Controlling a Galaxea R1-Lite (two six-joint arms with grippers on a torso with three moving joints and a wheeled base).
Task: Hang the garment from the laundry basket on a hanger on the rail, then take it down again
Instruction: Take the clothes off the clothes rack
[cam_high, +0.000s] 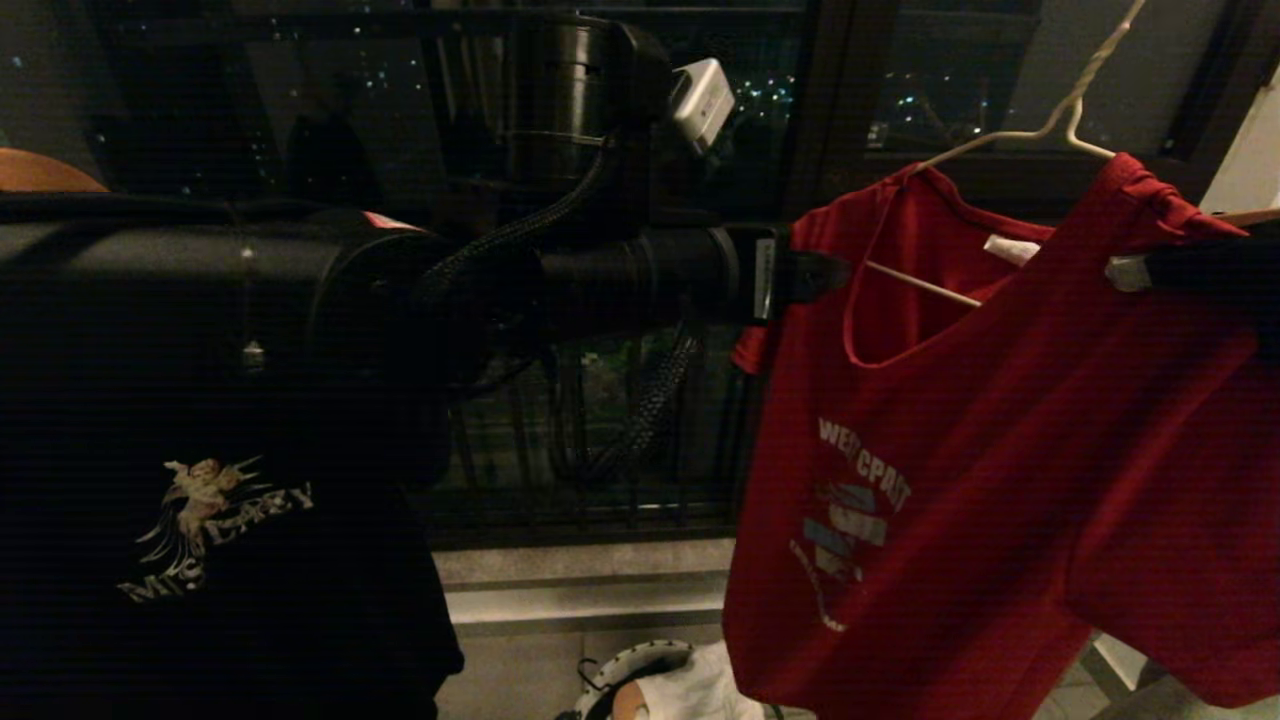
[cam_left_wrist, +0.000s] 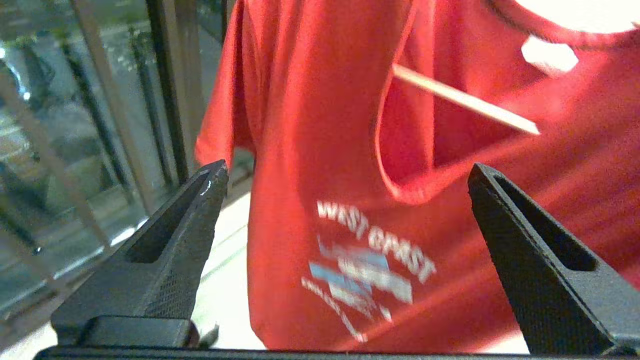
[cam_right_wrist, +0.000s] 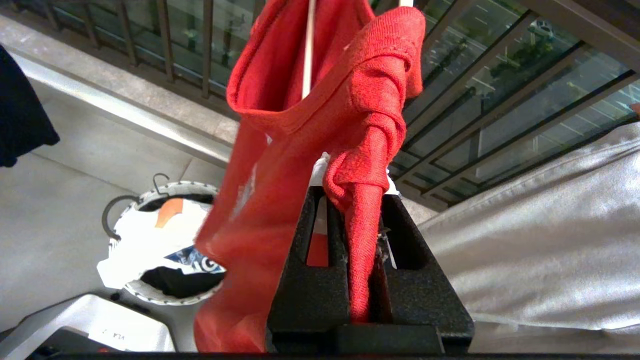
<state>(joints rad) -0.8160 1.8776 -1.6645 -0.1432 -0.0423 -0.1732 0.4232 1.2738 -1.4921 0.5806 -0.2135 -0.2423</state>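
One red T-shirt (cam_high: 1000, 480), one white hanger (cam_high: 1060, 120), two grippers: right gripper (cam_right_wrist: 357, 220) pinching

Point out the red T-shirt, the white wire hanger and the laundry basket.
red T-shirt (cam_high: 960, 450), head view, chest.
white wire hanger (cam_high: 1075, 100), head view, twisted neck.
round laundry basket (cam_right_wrist: 150, 295), right wrist view, patterned rim.

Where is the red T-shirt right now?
In the head view the red T-shirt hangs on the right, draped on the white hanger, above the laundry basket; the right tool pinches its shoulder.
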